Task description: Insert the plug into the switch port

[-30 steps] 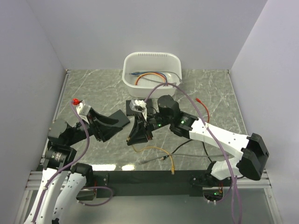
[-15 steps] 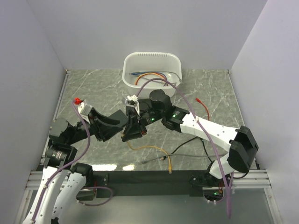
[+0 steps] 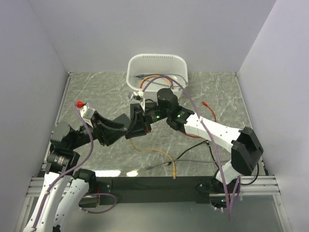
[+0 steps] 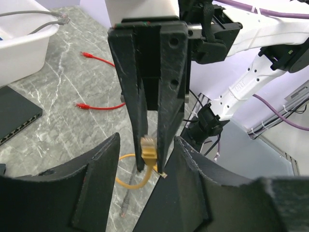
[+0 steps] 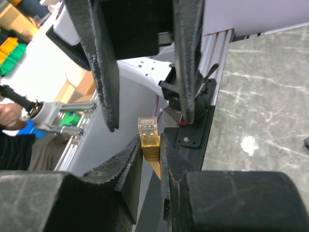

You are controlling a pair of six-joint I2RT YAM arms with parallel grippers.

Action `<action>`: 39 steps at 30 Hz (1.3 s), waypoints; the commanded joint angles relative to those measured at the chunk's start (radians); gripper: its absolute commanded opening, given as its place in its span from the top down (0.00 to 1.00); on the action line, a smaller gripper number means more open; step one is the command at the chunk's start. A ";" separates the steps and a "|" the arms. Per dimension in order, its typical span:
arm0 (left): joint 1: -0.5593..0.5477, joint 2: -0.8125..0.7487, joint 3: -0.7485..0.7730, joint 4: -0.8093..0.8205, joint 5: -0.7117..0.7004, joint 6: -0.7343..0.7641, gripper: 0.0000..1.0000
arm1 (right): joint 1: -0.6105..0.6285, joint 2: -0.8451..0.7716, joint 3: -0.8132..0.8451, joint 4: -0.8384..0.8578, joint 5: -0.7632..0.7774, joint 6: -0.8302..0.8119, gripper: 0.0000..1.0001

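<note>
Two grippers meet just in front of the white bin [image 3: 157, 57] in the overhead view. The right gripper [image 3: 133, 132] reaches in from the bin's right and the left gripper [image 3: 124, 126] from its left. One yellow cable [image 3: 153, 152] trails away from the bin, and its far connector [image 3: 174, 170] lies loose on the table [image 3: 217, 92].

From the left wrist, the one yellow plug [image 4: 148, 146] is clenched between the right gripper's two fingers [image 4: 128, 82]. The left jaws stand released on either side, touching nothing (a likely handover, to re-seat the grip). One switch [image 4: 17, 113] lies just in front of the bin, apart from the plug. Two red cable ends [image 4: 87, 55] [image 4: 79, 105] lie to the bin's right.

The right wrist shows the pinch on the plug's boot, with the clear tip showing above it.
</note>
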 commanded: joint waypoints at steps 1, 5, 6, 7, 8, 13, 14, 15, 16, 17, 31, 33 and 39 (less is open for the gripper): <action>-0.004 -0.011 0.002 0.010 0.004 0.027 0.45 | -0.014 0.010 0.043 0.089 -0.011 0.036 1.00; -0.004 -0.001 0.002 0.009 0.001 0.027 0.49 | -0.020 0.016 0.032 0.140 -0.016 0.076 1.00; -0.004 0.002 0.001 0.007 0.001 0.027 0.50 | -0.019 0.014 0.032 0.143 -0.017 0.078 1.00; -0.004 0.000 0.004 0.007 0.001 0.028 0.51 | -0.019 0.017 0.034 0.149 -0.016 0.081 1.00; -0.005 0.003 0.002 0.009 0.001 0.027 0.52 | -0.019 0.017 0.034 0.157 -0.017 0.087 1.00; -0.004 -0.001 0.002 0.006 -0.012 0.027 0.52 | -0.017 0.026 0.029 0.183 -0.040 0.107 1.00; -0.005 -0.001 0.004 0.004 -0.014 0.027 0.52 | -0.017 0.026 0.031 0.183 -0.042 0.109 1.00; -0.004 0.000 0.004 0.004 -0.017 0.028 0.52 | -0.017 0.026 0.028 0.183 -0.045 0.109 1.00; -0.004 0.000 0.005 0.001 -0.026 0.028 0.52 | -0.011 0.029 0.026 0.185 -0.049 0.110 1.00; -0.004 -0.003 0.005 0.000 -0.031 0.033 0.52 | -0.009 0.030 0.025 0.180 -0.049 0.103 1.00; -0.002 -0.008 0.010 -0.012 -0.052 0.036 0.64 | 0.006 0.053 0.038 0.201 -0.030 0.118 1.00; -0.002 -0.006 0.012 -0.012 -0.052 0.036 0.66 | 0.004 0.059 0.049 0.206 -0.028 0.125 1.00; -0.004 -0.008 0.012 -0.012 -0.049 0.036 0.90 | 0.004 0.066 0.064 0.217 -0.014 0.142 1.00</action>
